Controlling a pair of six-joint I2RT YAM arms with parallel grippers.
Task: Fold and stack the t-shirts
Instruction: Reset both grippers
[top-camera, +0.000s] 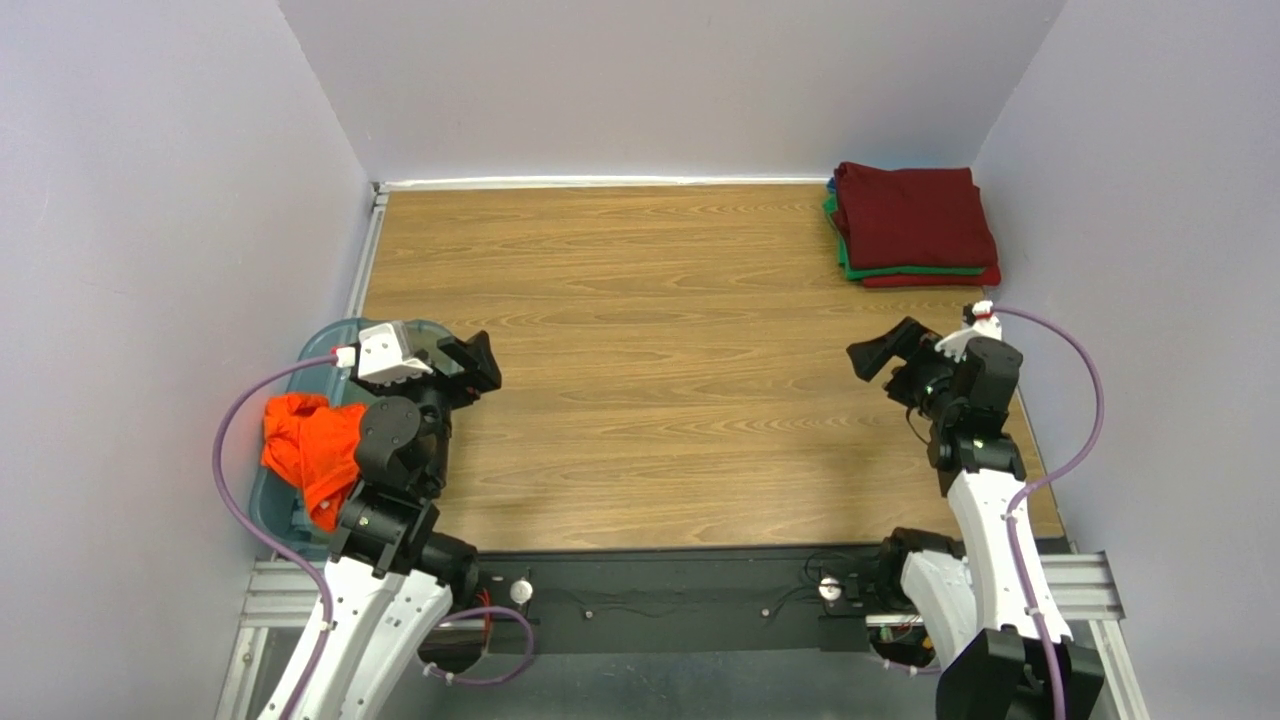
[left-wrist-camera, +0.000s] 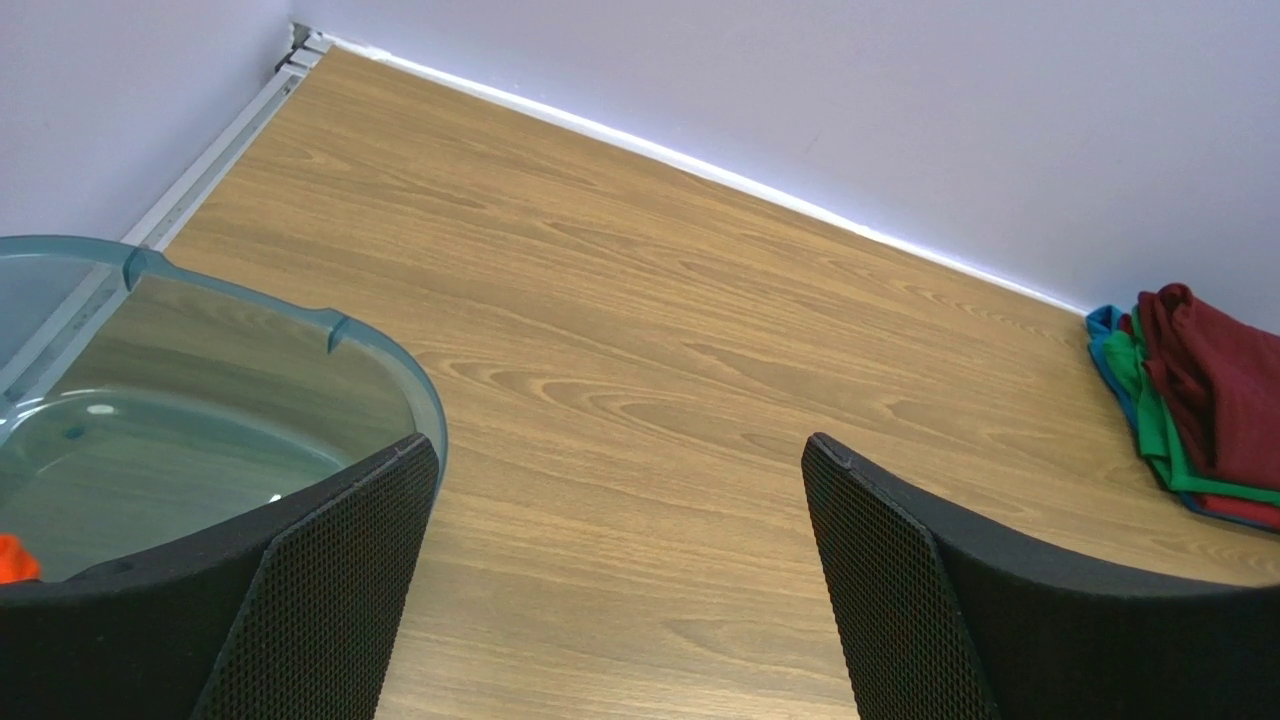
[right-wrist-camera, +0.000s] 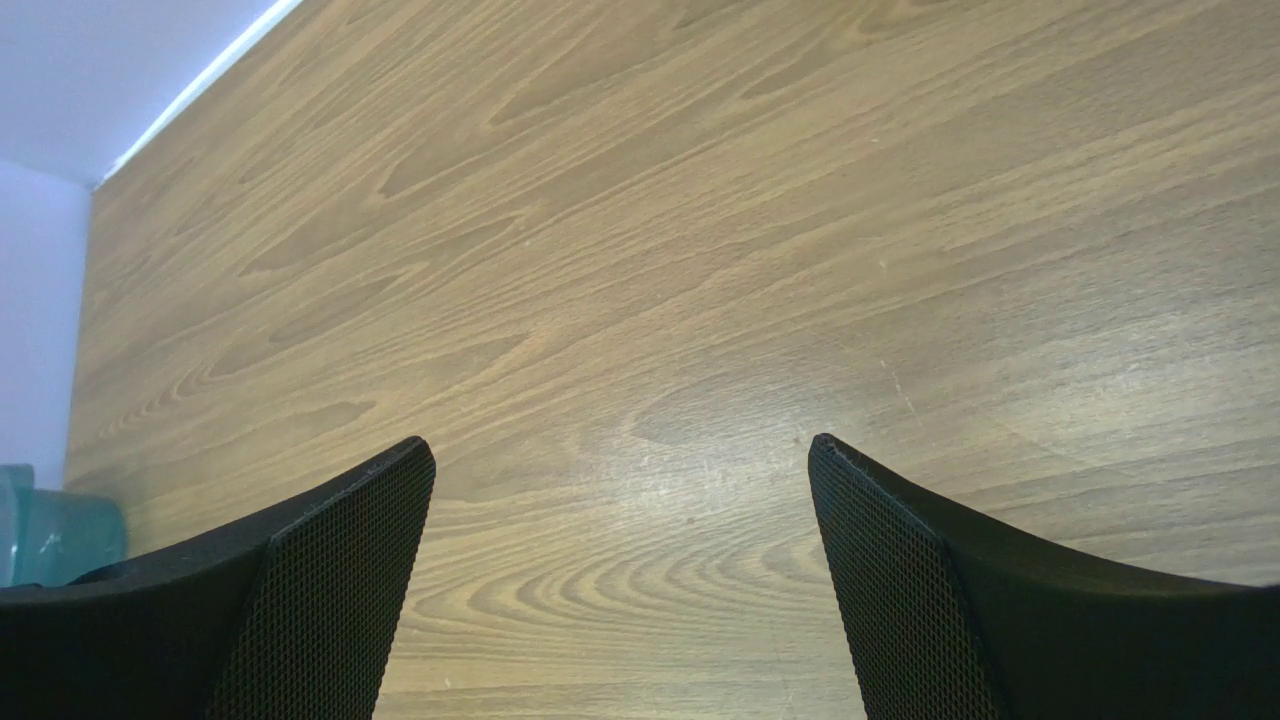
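A stack of folded t-shirts (top-camera: 914, 225) lies at the far right corner of the table, dark maroon on top, green and red below; it also shows in the left wrist view (left-wrist-camera: 1202, 402). A crumpled bright orange t-shirt (top-camera: 311, 447) lies in the teal bin (top-camera: 334, 342) at the left edge; only a sliver of it (left-wrist-camera: 14, 560) shows in the left wrist view. My left gripper (top-camera: 484, 365) is open and empty above the table beside the bin. My right gripper (top-camera: 879, 354) is open and empty above bare wood at the right.
The teal bin's rim (left-wrist-camera: 376, 353) sits just left of my left fingers (left-wrist-camera: 323, 578). Lilac walls close the table at the back, left and right. A white strip (top-camera: 601, 183) runs along the back edge. Bare wood lies between the arms.
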